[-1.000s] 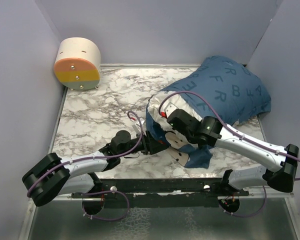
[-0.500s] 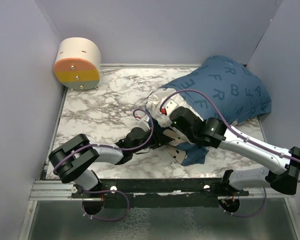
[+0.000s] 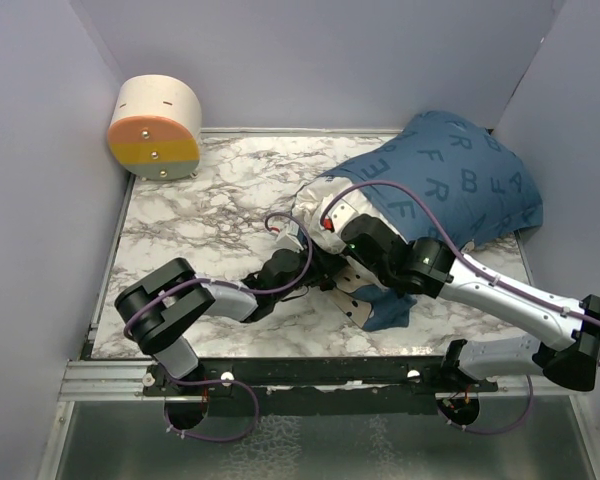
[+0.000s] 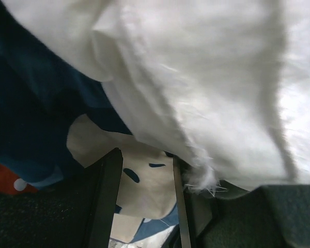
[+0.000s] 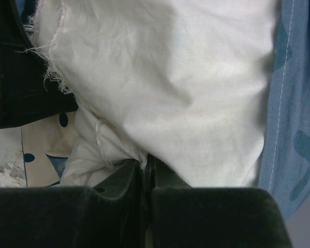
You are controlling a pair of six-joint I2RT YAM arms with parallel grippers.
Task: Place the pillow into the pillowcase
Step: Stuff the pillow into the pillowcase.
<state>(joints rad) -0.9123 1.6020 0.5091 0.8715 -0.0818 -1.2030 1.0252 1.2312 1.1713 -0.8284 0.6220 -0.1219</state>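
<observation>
You are well into the job, going by what shows. The pillowcase (image 3: 450, 180) already bulges over most of the pillow (image 3: 312, 205), and the stuffed bundle lies on the right half of the table (image 3: 200, 220), its far end up against the right-hand wall. Only the pillow's near end is bare: a white patch at the case's mouth, close to the table's middle. In the wrist views you can see that end's frayed seam corner poking out. The hem is bunched around it, with a loose flap of blue cloth lying toward the near edge. What's left, as I judge it, is to draw that hem over the exposed end and square the cloth up. The bundle's long axis runs on a diagonal — closed end toward the far right corner, open mouth toward the near left, facing your arms. Your right pincer (image 5: 144, 163) has its fingers pressed together, and a gathered fold of the white pillow cloth appears to be nipped between them, just inside the lighter blue inner face of the case. Your left pincer (image 4: 143, 160) stands spread beneath the pillow's corner — nothing lies between its fingers that I can see. The mouse-face print shows through the gap, and the frayed corner brushes one finger.
</observation>
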